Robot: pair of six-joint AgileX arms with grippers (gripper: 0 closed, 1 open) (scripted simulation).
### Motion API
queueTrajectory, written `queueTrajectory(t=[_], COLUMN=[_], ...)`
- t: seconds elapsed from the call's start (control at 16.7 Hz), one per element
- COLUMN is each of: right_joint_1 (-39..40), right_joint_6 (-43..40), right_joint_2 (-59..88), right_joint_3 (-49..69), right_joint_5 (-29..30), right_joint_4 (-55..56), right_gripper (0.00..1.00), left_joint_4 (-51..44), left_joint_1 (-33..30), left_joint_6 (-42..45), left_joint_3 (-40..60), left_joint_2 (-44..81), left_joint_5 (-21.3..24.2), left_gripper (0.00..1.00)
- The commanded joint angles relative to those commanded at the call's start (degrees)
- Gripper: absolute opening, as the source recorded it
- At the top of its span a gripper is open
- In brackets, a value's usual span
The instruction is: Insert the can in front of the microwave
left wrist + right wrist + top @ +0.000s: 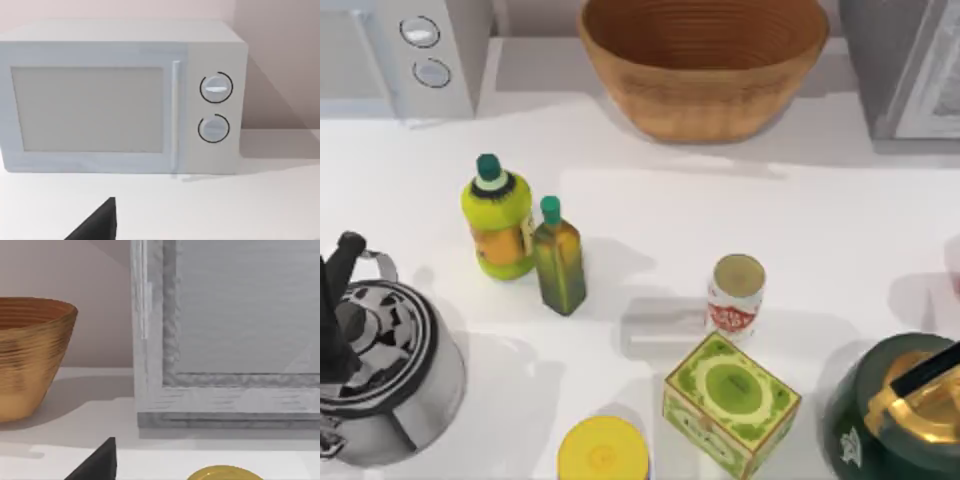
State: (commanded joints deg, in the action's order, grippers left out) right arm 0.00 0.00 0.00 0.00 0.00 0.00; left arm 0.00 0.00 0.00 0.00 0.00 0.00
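The can (736,296), a small white tin with a red emblem and a tan top, stands upright right of the table's middle, just behind a green box. The microwave (405,55) is at the back left corner, with its two round knobs toward the table's middle. The left wrist view faces its door and knobs, the microwave (120,100) standing across bare white table. A black part of my left gripper (97,222) pokes in at that view's edge. A black part of my right gripper (97,462) shows likewise, far from the can.
Two green-capped bottles (500,215) (558,258) stand left of the middle. A woven basket (705,60) is at the back, a darker grey appliance (910,65) at the back right. A silver kettle (380,370), a yellow-topped container (603,450), a green box (730,400) and a green teapot (900,415) line the front.
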Motion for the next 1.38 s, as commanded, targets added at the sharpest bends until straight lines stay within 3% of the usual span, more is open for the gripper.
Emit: queueTrajectory(t=[0.3, 0.54, 0.84, 1.38], right_joint_1=[0.0, 0.0, 0.0, 0.0], right_joint_6=[0.0, 0.0, 0.0, 0.0], right_joint_2=[0.0, 0.0, 0.0, 0.0], right_joint_3=[0.0, 0.0, 0.0, 0.0], right_joint_5=[0.0, 0.0, 0.0, 0.0], right_joint_4=[0.0, 0.0, 0.0, 0.0], right_gripper=[1.0, 1.0, 1.0, 1.0], left_joint_4=[-2.2, -10.8, -29.1, -67.2], left_joint_1=[-2.0, -8.7, -19.9, -38.9], left_joint_6=[0.1, 0.3, 0.3, -0.9], left_joint_3=[3.3, 15.9, 40.6, 91.0], left_joint_2=[3.2, 14.8, 39.8, 98.9], left_joint_5=[0.3, 0.8, 1.4, 3.4], left_gripper=[1.0, 1.0, 1.0, 1.0])
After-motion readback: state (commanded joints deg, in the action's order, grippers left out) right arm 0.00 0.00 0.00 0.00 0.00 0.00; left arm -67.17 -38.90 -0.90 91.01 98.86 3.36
